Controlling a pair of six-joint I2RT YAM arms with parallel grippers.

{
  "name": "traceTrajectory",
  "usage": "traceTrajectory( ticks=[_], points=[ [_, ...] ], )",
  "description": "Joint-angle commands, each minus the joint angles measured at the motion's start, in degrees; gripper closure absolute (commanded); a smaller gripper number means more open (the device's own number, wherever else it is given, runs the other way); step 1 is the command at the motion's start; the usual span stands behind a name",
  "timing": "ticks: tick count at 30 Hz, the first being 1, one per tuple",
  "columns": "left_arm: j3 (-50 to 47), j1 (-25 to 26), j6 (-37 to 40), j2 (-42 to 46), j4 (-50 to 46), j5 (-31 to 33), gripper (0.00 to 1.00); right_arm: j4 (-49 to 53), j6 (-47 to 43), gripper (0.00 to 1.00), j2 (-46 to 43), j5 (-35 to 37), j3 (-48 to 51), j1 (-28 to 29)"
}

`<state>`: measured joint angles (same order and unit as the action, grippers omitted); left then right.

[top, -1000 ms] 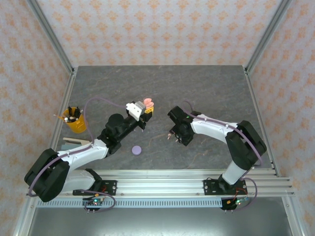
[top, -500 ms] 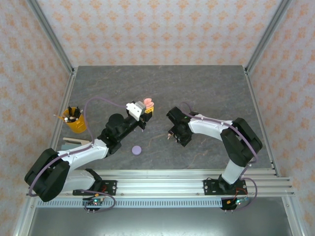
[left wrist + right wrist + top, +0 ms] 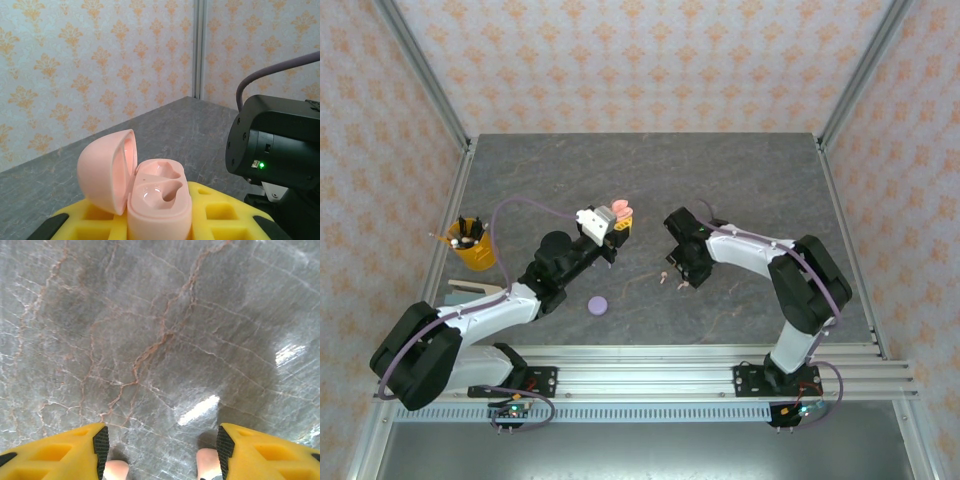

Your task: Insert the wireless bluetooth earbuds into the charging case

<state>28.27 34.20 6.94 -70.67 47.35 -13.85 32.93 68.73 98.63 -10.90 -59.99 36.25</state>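
Grey veined tabletop (image 3: 750,180), orange-patterned wallpaper on the walls around it.

Two pale pink earbuds (image 3: 116,470) lie on the stone under the right gripper (image 3: 161,449). In the right wrist view only their rounded tops show. The rest is cut off by the bottom edge. One sits just inside the left finger, the other (image 3: 207,463) just inside the right finger. Cannot tell whether either touches a pad. Stems are hidden, so long axis and heading can't be read there. From above they are two pale specks (image 3: 663,279) near the middle of the table, too small to tell which way they point. The right gripper's yellow fingers stand apart, bare stone between them, nothing clamped.

Pink charging case (image 3: 160,200) is up off the table, left of the earbuds and apart from them. It is pinched in the left gripper (image 3: 616,222), fingers closed on its base. It sits upright, mouth up. In the left wrist view its lid (image 3: 107,170) is swung open to the left and two moulded wells show. Its underside is cut off by the frame.

Lilac round case (image 3: 597,305) lies closed and flat toward the near edge. Yellow cup (image 3: 472,250) of pens stands at the far left.
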Motion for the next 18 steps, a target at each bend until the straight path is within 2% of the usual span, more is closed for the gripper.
traceTrajectory(
  ticks=[1,8,18],
  points=[
    [1.4,0.4,-0.8,-0.1,1.6,1.2,1.00,2.0,-0.8,0.40,-2.1,1.1,-0.7,-0.1],
    [1.6,0.3,-0.9,-0.2,1.9,1.1,1.00,2.7,1.0,0.40,-6.0,1.1,3.0,1.7],
    [2.0,0.3,-1.1,0.3,1.2,0.9,1.00,1.2,3.6,0.42,-3.4,1.3,3.9,4.8]
  ],
)
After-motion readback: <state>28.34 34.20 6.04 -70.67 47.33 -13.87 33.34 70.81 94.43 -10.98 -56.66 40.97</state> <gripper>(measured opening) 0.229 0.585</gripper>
